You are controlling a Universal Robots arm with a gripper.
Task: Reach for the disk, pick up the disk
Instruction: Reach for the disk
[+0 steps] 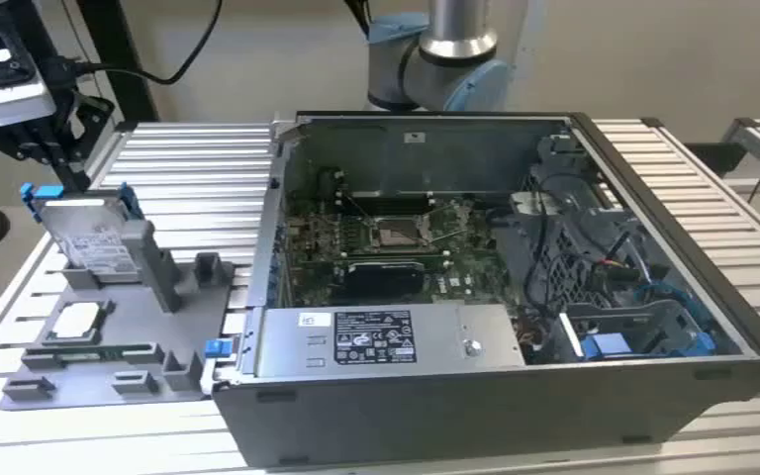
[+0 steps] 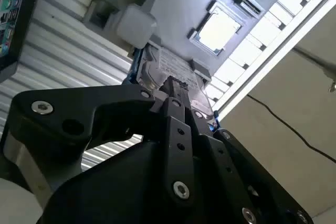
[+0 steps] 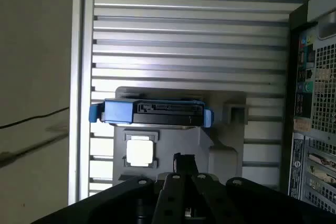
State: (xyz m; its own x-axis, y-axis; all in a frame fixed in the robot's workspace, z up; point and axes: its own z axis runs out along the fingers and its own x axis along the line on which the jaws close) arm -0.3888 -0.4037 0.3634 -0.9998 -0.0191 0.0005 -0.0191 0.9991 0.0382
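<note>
Slatted table (image 1: pixel 195 158), exterior view: the disk (image 1: pixel 90 233) stands upright in a grey fixture (image 1: pixel 155 327), with the gripper (image 1: pixel 52 148) above it. Second wrist view: the fingers (image 2: pixel 176 124) seem pressed together and empty, short of the disk (image 2: pixel 173 66). First wrist view: reach step in hand; a grasp likely calls for spreading, then descending astride the disk (image 3: pixel 157 113).

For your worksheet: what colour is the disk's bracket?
The bracket is blue; best in the first wrist view.
</note>
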